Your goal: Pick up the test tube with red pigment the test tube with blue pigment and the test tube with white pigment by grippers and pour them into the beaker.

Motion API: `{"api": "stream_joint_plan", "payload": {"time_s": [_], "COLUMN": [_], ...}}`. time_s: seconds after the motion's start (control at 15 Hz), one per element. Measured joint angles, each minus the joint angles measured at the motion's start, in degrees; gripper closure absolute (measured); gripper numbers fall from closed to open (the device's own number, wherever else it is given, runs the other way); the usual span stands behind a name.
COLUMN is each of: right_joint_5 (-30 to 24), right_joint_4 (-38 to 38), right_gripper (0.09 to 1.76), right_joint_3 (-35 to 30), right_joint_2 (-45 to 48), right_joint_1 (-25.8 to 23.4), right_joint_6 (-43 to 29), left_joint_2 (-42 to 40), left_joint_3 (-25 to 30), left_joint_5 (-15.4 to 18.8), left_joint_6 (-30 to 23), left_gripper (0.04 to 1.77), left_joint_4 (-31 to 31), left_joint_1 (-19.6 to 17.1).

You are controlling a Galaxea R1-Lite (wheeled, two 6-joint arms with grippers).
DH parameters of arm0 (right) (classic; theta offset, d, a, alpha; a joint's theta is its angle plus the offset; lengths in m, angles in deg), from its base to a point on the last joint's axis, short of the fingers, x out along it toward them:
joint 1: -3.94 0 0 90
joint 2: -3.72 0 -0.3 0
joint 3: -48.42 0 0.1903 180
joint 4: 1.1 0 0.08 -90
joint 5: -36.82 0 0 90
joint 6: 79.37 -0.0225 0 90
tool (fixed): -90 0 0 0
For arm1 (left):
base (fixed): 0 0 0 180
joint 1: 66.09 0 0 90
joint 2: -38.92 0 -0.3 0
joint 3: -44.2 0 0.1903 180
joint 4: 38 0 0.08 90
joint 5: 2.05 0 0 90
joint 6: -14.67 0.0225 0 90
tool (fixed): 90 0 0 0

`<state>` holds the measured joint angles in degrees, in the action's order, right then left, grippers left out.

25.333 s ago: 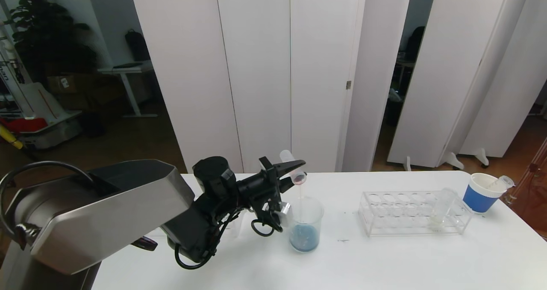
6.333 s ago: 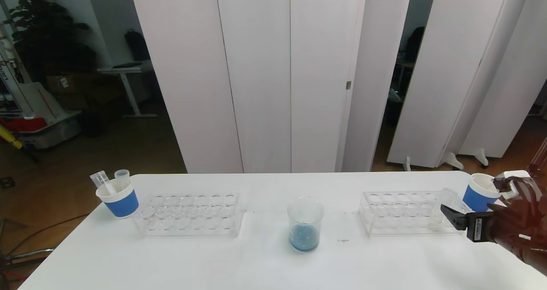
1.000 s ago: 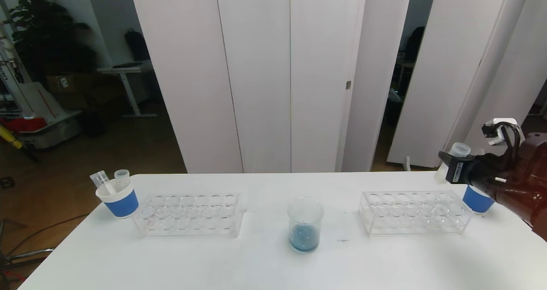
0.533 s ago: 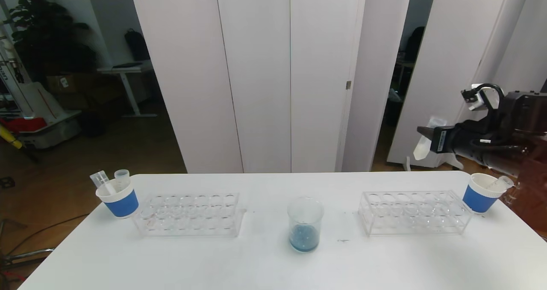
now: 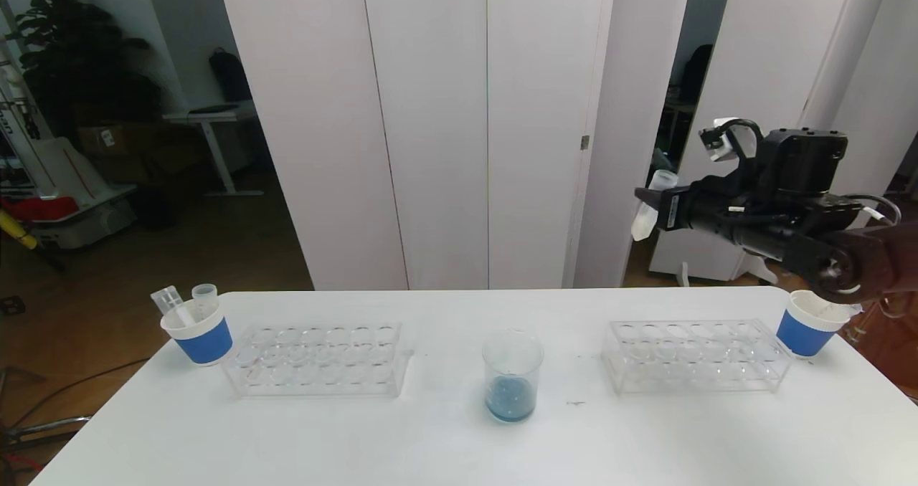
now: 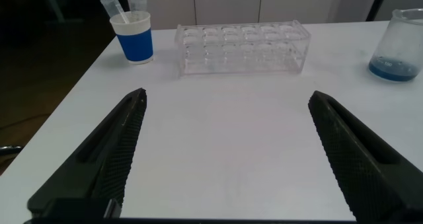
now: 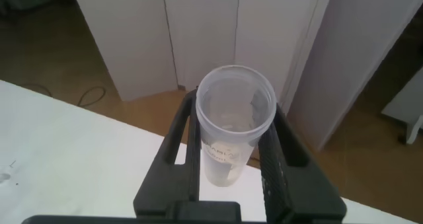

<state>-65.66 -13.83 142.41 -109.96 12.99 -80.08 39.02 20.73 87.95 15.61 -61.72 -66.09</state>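
The right gripper (image 5: 649, 203), clamped on the test tube with white pigment (image 5: 644, 217), hangs high and right of the beaker (image 5: 511, 375); tipping there spills pigment. The left gripper (image 6: 225, 151) idles with jaws spread.

Blue pigment in clear beaker (image 5: 511, 375); apparently cream-white in held tube (image 5: 644, 217).

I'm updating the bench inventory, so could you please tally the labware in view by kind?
Test tubes: 4, with 1 in the right hand, 2 in the left cup and 1 tip showing in the right cup
Blue-banded cups: 2
Clear tube racks: 2
Beakers: 1
Total: 9
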Motion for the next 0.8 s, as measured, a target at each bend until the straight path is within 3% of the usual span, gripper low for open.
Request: {"api": "stream_joint_plan", "payload": {"time_s": [0.47,0.8], "right_joint_5": [-5.4,-5.6], "right_joint_4": [0.1,-0.5], "right_gripper": [1.27,1.27], "right_joint_3": [7.3,10.6], "right_joint_2": [-4.9,-7.4], "right_joint_1": [5.2,7.9], "right_joint_6": [8.8,11.0], "left_joint_2": [0.0,0.0], "left_joint_3": [0.0,0.0], "left_joint_5": [0.0,0.0], "left_joint_6": [0.0,0.0], "left_gripper": [0.06,0.06], "left_joint_4": [0.0,0.0], "left_joint_1": [0.0,0.0]}}
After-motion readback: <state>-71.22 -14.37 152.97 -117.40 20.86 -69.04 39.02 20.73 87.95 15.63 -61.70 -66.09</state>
